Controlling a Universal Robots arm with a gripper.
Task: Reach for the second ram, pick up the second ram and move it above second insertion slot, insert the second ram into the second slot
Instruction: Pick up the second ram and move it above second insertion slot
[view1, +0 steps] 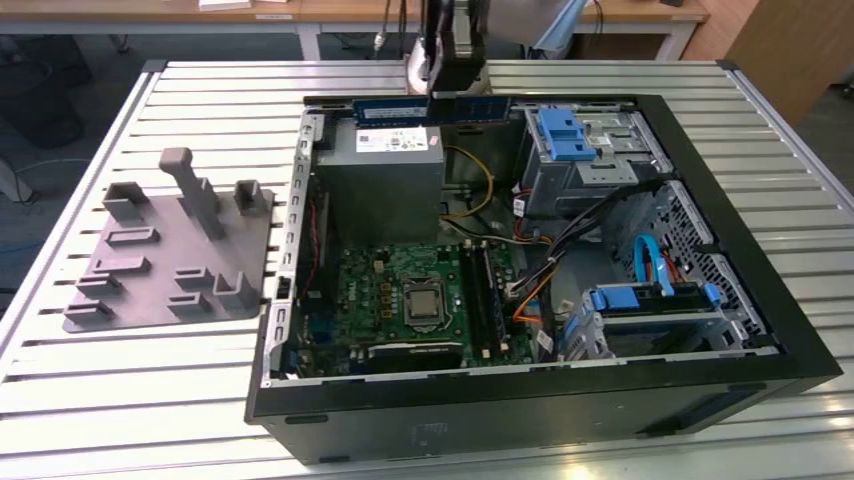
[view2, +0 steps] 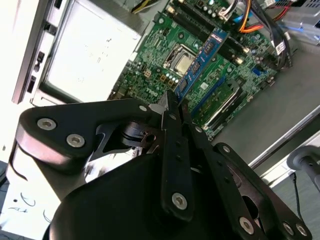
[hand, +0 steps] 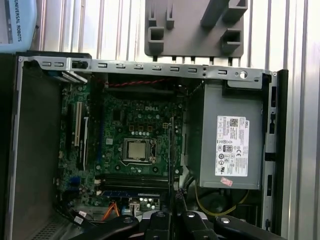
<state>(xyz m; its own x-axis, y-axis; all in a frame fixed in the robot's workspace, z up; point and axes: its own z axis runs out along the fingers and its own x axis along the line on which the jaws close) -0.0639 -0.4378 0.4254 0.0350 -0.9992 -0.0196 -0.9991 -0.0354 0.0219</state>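
**Second wrist view: hand clenched on the second ram**

The black fingers are pressed together on one end of the blue-black stick, which juts out from them, clear of the green motherboard beneath. In the first wrist view the stick shows edge-on as a thin dark line over the board, apart from the long memory slots. In the exterior view the open computer case lies on the slatted worktop, with a grey fixture plate at the exterior view's left.
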